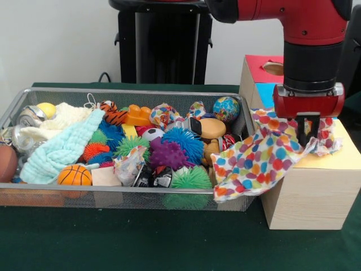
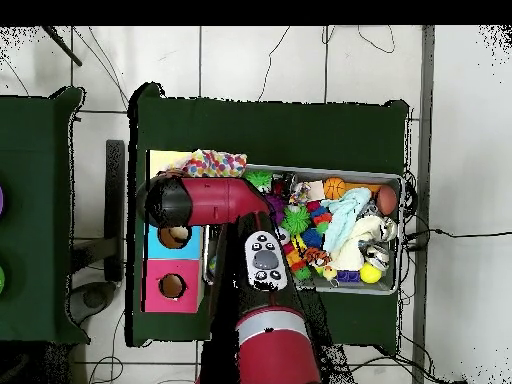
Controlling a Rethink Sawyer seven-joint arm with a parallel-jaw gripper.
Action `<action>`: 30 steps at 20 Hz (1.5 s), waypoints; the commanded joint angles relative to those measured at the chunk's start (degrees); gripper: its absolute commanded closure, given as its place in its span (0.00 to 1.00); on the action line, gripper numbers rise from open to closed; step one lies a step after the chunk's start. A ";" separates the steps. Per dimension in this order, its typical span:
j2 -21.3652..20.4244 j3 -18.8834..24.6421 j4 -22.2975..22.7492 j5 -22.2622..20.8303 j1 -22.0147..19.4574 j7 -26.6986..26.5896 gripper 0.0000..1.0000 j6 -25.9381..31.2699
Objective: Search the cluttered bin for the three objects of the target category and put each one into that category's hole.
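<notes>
Dotted cloth (image 1: 265,161) drapes from the yellow-topped box (image 1: 316,192) over the bin's (image 1: 124,92) right end; upper edge bunched on the box top. Tool (image 1: 308,134) sits over that bunched part, fingers into the fabric, apparently clenched on it. Mint towel (image 1: 62,149) and spiky balls fill the bin on the green worktop (image 1: 141,243).

Dotted cloth (image 1: 265,161) drapes over yellow-topped box (image 1: 344,155); bin (image 1: 130,92) packed full.
</notes>
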 commanded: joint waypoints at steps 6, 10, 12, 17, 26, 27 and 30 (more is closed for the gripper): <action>6.34 6.22 5.06 -2.49 -1.07 2.83 1.00 -5.85; 8.68 8.36 5.21 -2.24 -2.35 2.49 1.00 -8.08; 9.94 9.44 5.20 -2.40 -2.94 2.29 1.00 -9.38; 10.90 9.23 4.78 -2.42 -2.48 2.91 1.00 -9.73; 7.74 6.17 5.18 -1.90 -0.33 4.49 1.00 -7.32; 6.95 5.50 5.30 -1.77 0.14 4.81 1.00 -6.57; 3.31 3.16 5.73 -1.33 1.75 5.56 1.00 -3.02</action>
